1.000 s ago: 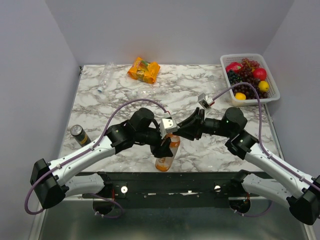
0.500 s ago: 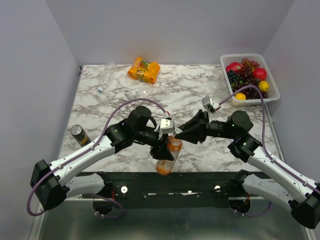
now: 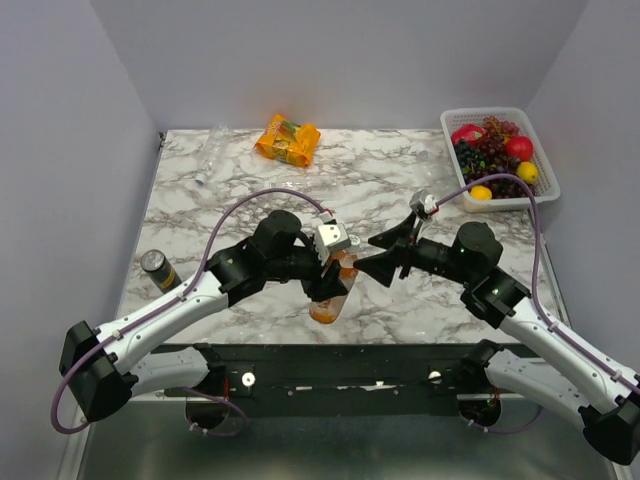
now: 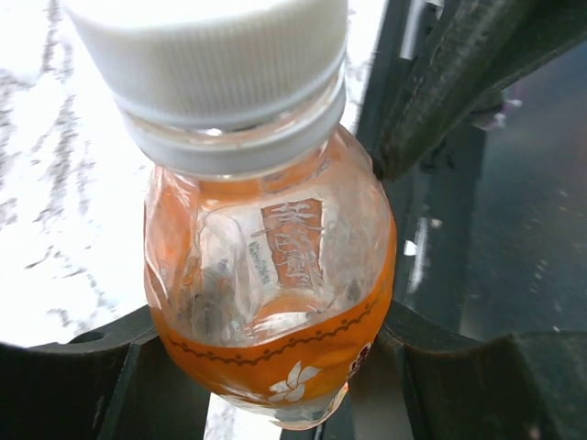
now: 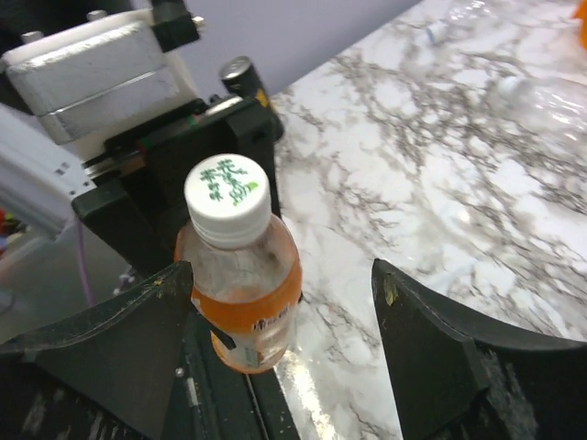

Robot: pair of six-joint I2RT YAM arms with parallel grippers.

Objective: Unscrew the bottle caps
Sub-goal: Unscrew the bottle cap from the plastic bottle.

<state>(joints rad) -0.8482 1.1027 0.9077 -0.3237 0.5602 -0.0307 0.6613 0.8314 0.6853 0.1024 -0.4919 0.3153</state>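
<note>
Cap (image 5: 227, 190) remains on bottle (image 4: 275, 275), clamped by left gripper (image 3: 333, 283); right gripper (image 3: 376, 254) gapes empty and likely needs to close on cap and twist.

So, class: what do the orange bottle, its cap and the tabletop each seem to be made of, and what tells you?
The orange bottle: thin clear plastic, glossy; its wall looks dented and see-through above the orange label.
The cap: opaque white plastic, matte, ribbed on the side.
The tabletop: marble look, grey veins on white; possibly only a printed laminate.
</note>
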